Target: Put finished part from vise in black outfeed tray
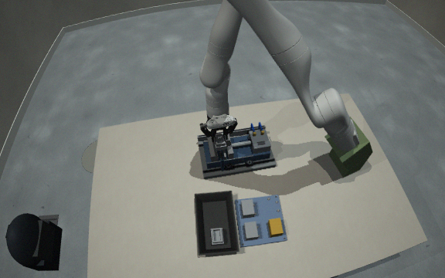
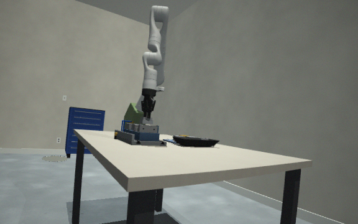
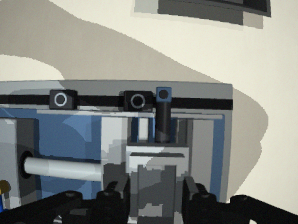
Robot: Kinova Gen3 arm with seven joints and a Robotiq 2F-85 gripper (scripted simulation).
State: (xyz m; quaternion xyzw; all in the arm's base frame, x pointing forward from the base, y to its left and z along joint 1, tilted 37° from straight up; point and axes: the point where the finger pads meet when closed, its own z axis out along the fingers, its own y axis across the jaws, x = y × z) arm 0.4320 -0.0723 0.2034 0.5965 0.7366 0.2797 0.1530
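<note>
The blue and grey vise [image 1: 242, 154] [image 2: 137, 135] [image 3: 73, 145] stands mid-table. The finished part [image 1: 220, 147] [image 3: 157, 163], a light grey block with a pocket on top, sits at the vise's jaws. My gripper [image 1: 219, 136] [image 2: 148, 117] [image 3: 156, 189] comes straight down over it and is shut on the part, one finger on each side. The black outfeed tray [image 1: 198, 225] [image 2: 196, 142] lies in front of the vise. Another pocketed part [image 1: 217, 235] lies in the tray's near end; the tray's far end is bare.
A blue fixture plate [image 1: 265, 210] right of the tray carries two grey blanks [image 1: 248, 207] [image 1: 250, 230] and a yellow block [image 1: 276, 227]. The arm's green base [image 1: 348, 154] stands at the right. A blue cabinet [image 2: 84, 124] stands beyond the table.
</note>
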